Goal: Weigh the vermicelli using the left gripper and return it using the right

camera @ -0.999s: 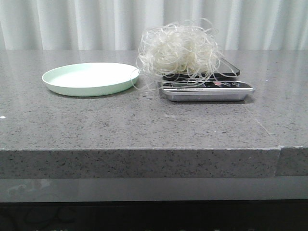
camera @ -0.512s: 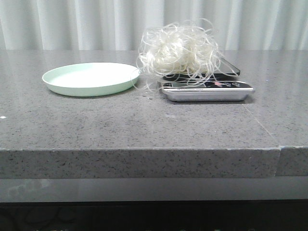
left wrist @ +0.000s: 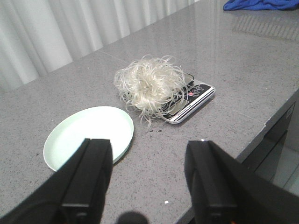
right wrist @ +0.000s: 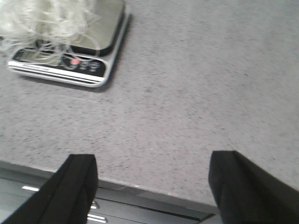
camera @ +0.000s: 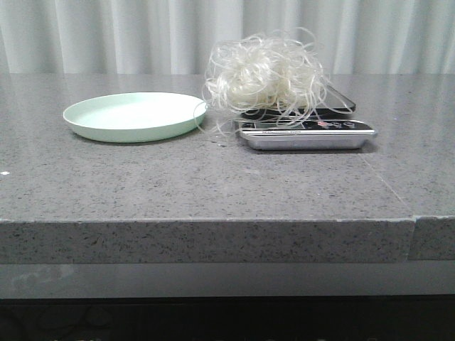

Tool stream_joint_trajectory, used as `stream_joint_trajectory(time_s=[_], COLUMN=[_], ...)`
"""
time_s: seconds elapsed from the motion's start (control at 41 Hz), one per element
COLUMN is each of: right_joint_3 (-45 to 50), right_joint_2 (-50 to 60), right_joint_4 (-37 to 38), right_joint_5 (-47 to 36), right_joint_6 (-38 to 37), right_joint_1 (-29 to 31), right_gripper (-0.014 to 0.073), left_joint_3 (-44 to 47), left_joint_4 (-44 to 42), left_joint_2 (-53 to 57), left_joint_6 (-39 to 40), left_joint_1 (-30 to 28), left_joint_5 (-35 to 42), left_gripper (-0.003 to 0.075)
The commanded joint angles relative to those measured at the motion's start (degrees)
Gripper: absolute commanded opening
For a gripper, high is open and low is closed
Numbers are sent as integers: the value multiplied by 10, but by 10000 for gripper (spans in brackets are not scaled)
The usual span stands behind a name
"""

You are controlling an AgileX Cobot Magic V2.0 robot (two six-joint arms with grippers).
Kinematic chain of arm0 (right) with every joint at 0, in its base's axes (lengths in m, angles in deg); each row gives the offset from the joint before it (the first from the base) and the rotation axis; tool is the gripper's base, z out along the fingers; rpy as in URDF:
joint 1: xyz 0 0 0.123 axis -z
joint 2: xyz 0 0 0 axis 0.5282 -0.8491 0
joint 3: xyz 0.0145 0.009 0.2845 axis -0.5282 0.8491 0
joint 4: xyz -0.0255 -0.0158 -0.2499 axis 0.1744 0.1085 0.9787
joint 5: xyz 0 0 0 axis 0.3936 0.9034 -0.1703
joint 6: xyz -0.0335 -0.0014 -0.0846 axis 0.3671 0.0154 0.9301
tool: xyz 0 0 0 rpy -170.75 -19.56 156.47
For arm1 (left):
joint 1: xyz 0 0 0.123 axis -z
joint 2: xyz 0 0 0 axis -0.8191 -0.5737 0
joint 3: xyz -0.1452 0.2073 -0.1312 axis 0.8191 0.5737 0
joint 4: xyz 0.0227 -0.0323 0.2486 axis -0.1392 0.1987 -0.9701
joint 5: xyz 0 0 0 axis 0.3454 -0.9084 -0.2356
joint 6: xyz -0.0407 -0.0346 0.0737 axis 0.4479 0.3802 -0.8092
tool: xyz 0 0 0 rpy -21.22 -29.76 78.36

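Note:
The vermicelli [camera: 264, 73] is a fluffy white tangle resting on a small digital scale [camera: 306, 133], right of centre on the grey counter; it also shows in the left wrist view as vermicelli [left wrist: 150, 86] on the scale [left wrist: 194, 95], and partly in the right wrist view [right wrist: 44, 18] over the scale [right wrist: 65, 65]. The pale green plate [camera: 134, 116] lies empty to its left. My left gripper [left wrist: 149, 154] is open, hanging back near the counter's front edge. My right gripper [right wrist: 152, 170] is open over the front edge. Neither arm appears in the front view.
White curtains hang behind the grey stone counter [camera: 213, 185]. A seam runs through the counter at the right [camera: 414, 220]. A blue cloth [left wrist: 261, 4] lies far off on the counter. Small crumbs [left wrist: 156, 131] lie near the plate [left wrist: 88, 135].

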Motion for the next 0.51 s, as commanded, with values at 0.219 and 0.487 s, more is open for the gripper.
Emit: stream_joint_trajectory(time_s=[0.219,0.487], right_joint_3=[-83,-212], right_joint_2=[-111,-280], right_joint_4=[-38,-38], right_joint_5=[-60,-64], right_joint_6=[15,29], right_joint_1=[-82,-129], right_gripper=[595,595], left_joint_3=[9,9], left_joint_4=[35,36], left_joint_2=[33,33], left_joint_6=[5,5], left_joint_1=[1,1], left_joint_5=[45,46], left_gripper=[421,421])
